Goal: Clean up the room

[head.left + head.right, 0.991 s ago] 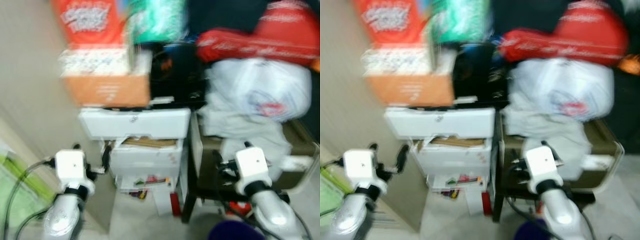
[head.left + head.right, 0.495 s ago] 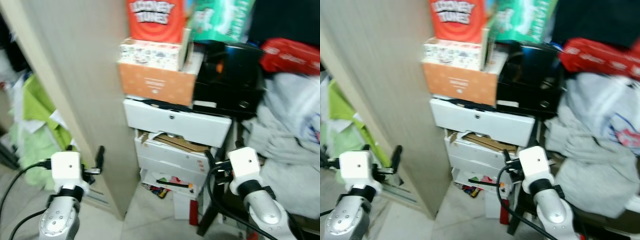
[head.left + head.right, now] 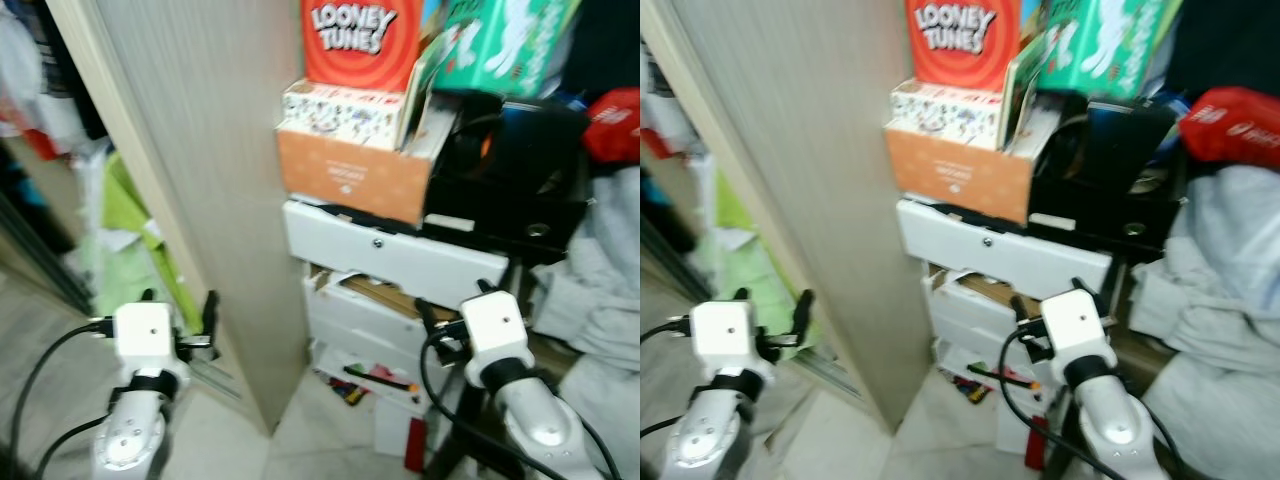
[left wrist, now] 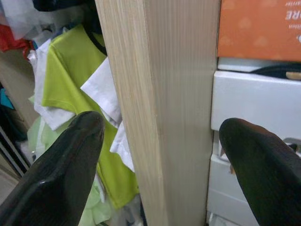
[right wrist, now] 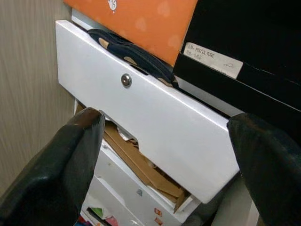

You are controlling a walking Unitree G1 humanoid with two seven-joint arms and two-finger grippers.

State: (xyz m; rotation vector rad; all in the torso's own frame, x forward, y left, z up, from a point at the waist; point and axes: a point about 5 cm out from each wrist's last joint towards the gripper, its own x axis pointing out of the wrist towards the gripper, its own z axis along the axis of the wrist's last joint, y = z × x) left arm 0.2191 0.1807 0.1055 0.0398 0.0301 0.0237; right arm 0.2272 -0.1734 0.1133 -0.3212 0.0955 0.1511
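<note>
Head stereo looking down at white drawers [image 3: 390, 255], wrist cameras close, facing them

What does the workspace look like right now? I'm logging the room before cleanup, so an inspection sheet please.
Surface: pale floor, small colourful items below the drawers.
Job's things: white drawer unit, top drawer ajar with dark fabric caught in it, brown cardboard jutting beneath.
Clutter: orange box, Looney Tunes box, black box, grey clothes, green shirt.
Grippers: left gripper open, facing wooden panel; right gripper open, facing the drawers.
Cables: black cables at both arms.
Surroundings: wooden panel left of the drawers, hanging clothes beyond it.
</note>
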